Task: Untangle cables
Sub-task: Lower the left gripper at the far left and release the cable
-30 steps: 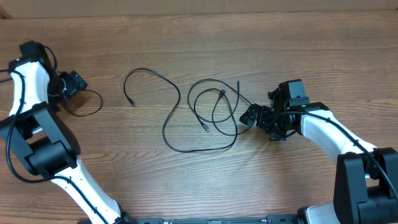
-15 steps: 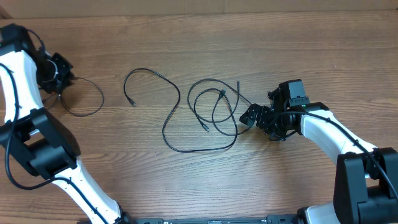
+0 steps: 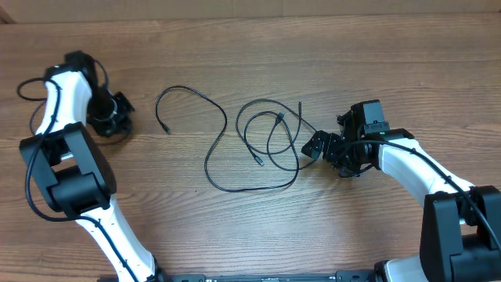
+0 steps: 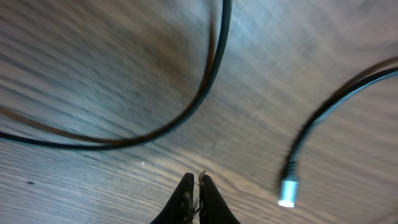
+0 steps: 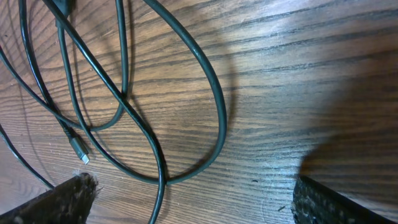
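Note:
Thin black cables (image 3: 225, 119) lie on the wooden table. One long cord runs from a plug end (image 3: 166, 130) into overlapping loops (image 3: 270, 133) at the centre. My left gripper (image 3: 119, 110) is at the upper left, with its fingers pressed together and nothing visible between them. In the blurred left wrist view it (image 4: 199, 180) hovers over a cord arc (image 4: 208, 87) and a silver-tipped plug (image 4: 285, 194). My right gripper (image 3: 322, 154) stands open just right of the loops. In the right wrist view it (image 5: 193, 182) faces crossed loops (image 5: 214, 93) and a small plug (image 5: 81, 151).
The arms' own thicker wires (image 3: 31, 84) hang by the left arm. The table's far edge (image 3: 250, 14) runs along the top. Both robot bases stand at the near corners.
My left gripper has shut, and its arm swung left, then back right toward the long cord's plug. The cord loop beside it is now mostly hidden. The right arm has not moved.

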Available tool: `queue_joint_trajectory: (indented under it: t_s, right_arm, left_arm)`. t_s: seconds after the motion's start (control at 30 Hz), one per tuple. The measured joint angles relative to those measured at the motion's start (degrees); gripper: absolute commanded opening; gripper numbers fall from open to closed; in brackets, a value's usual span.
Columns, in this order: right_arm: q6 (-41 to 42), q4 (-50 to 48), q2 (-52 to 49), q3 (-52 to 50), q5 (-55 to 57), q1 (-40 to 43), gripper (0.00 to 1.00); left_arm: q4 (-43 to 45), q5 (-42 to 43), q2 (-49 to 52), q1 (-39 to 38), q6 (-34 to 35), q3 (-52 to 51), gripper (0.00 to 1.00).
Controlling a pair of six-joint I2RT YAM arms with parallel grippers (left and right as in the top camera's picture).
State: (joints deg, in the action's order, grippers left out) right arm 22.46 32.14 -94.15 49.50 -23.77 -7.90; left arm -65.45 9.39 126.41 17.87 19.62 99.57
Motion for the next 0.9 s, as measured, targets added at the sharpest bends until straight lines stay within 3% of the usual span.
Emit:
queue_joint_trajectory:
  t_s: [0.33, 0.6, 0.9]
  right_arm:
    - [0.02, 0.00, 0.00, 0.00, -0.02, 0.00, 1.00]
    - [0.02, 0.02, 0.00, 0.00, -0.02, 0.00, 1.00]
    - [0.02, -0.02, 0.00, 0.00, 0.00, -0.02, 1.00]
  left_arm:
    - [11.85, -9.57, -2.80, -2.49, -0.61, -10.27, 0.12]
    - [36.87, -24.37, -5.22, -2.47, -0.74, -18.95, 0.18]
    - [57.68, -29.31, -6.80, -2.45, -0.72, -29.09, 0.14]
